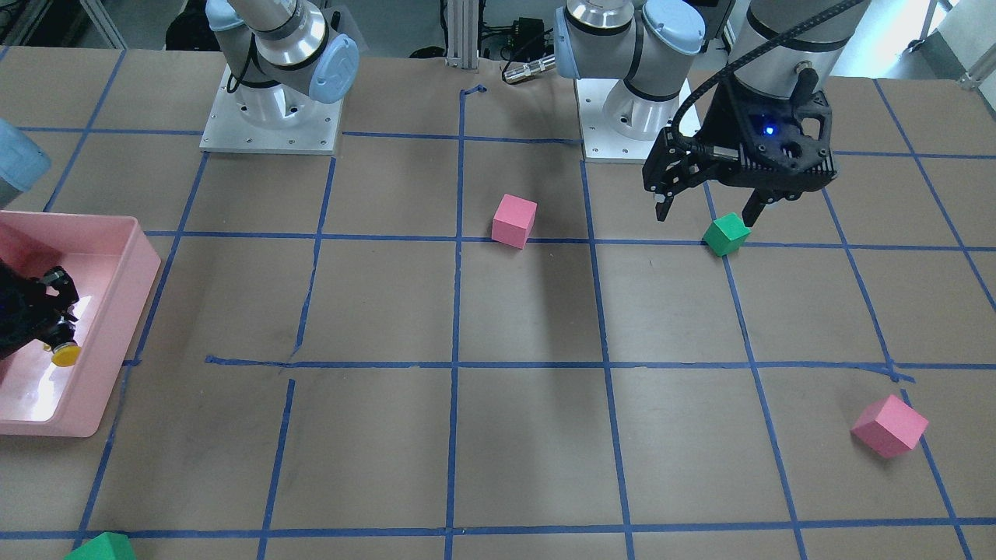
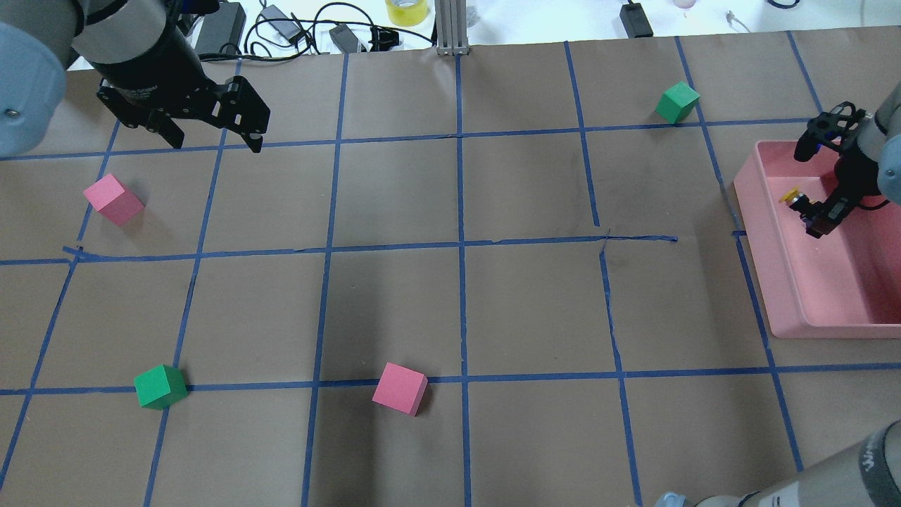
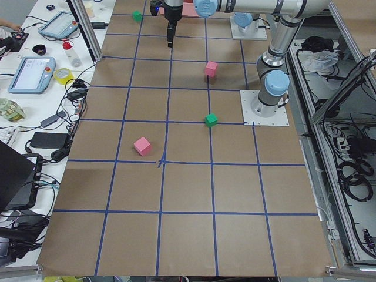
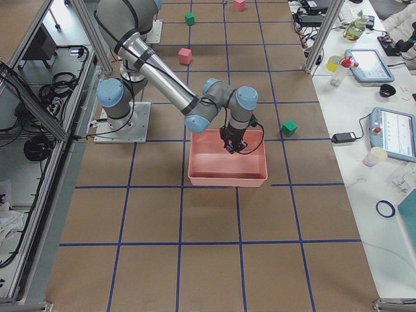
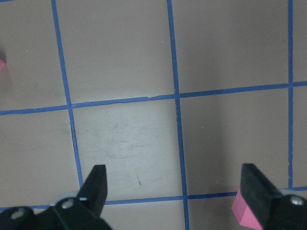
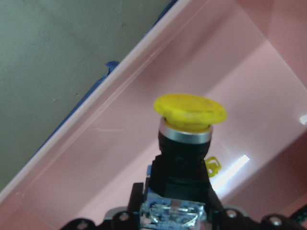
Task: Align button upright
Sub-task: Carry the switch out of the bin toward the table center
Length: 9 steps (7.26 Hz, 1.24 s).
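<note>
Pink bin at the right end of the table contains the button, clamped by its black body in the right gripper. Yellow cap projects beyond the fingertips; axis tilted, not upright. Contact with the bin floor: cannot tell. Left gripper hangs above the table, well apart from the bin, jaws spread wide, holding nothing.

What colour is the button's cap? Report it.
Yellow; the button shows best in the right wrist view.

Button in R end effector, inside bin, R of table.
</note>
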Each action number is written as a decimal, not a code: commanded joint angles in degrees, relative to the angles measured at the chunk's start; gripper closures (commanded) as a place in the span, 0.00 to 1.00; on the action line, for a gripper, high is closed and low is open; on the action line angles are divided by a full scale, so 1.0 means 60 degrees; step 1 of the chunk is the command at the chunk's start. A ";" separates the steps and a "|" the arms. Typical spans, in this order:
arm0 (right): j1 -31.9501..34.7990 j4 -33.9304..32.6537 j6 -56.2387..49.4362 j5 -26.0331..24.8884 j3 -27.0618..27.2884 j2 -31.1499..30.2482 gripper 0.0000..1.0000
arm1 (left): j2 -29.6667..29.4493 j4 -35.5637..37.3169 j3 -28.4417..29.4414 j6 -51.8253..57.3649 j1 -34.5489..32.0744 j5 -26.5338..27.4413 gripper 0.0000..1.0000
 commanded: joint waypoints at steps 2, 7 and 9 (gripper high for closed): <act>0.0031 0.2044 0.1042 0.0701 -0.1728 -0.0330 1.00 | -0.0001 -0.0002 0.0000 -0.0009 0.0000 0.0007 0.00; 0.3421 0.2403 0.6249 0.1217 -0.2070 -0.0522 1.00 | -0.0001 -0.0002 0.0000 -0.0010 0.0000 0.0021 0.00; 0.4757 0.1410 0.6030 0.1174 -0.2085 0.0178 1.00 | -0.0001 -0.0002 0.0000 -0.0039 0.0000 0.0022 0.00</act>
